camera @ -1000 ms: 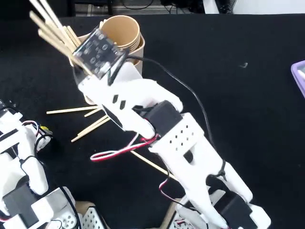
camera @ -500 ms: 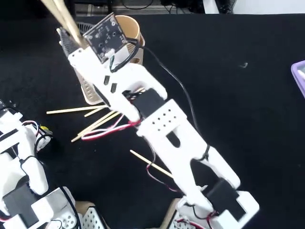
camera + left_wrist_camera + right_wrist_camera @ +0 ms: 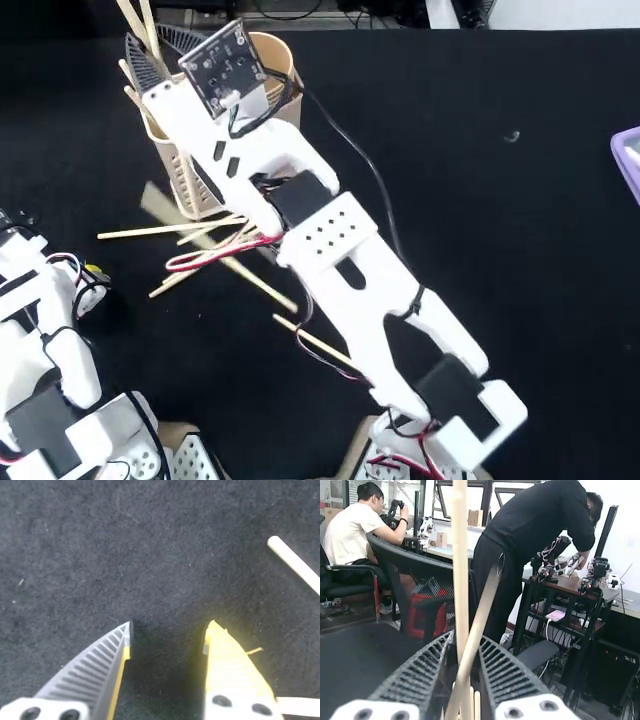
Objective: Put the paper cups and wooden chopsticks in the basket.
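My right gripper is shut on two wooden chopsticks that stand nearly upright between its ribbed fingers. From above, the right gripper hangs over the mesh basket at the far left, the chopsticks poking up past it. A paper cup stands in the basket, partly hidden by the wrist. Several loose chopsticks lie on the black cloth beside the basket. My left gripper is open just above the cloth, nothing between its fingers, with one chopstick lying near it.
The left arm sits at the near left corner. One more chopstick lies under the right arm. A purple tray edge shows at the far right.
The right arm swung its chopsticks more upright and closer over the basket. Fewer sticks show in its grip than a second ago. A blurred stick has appeared on the cloth beside the basket.
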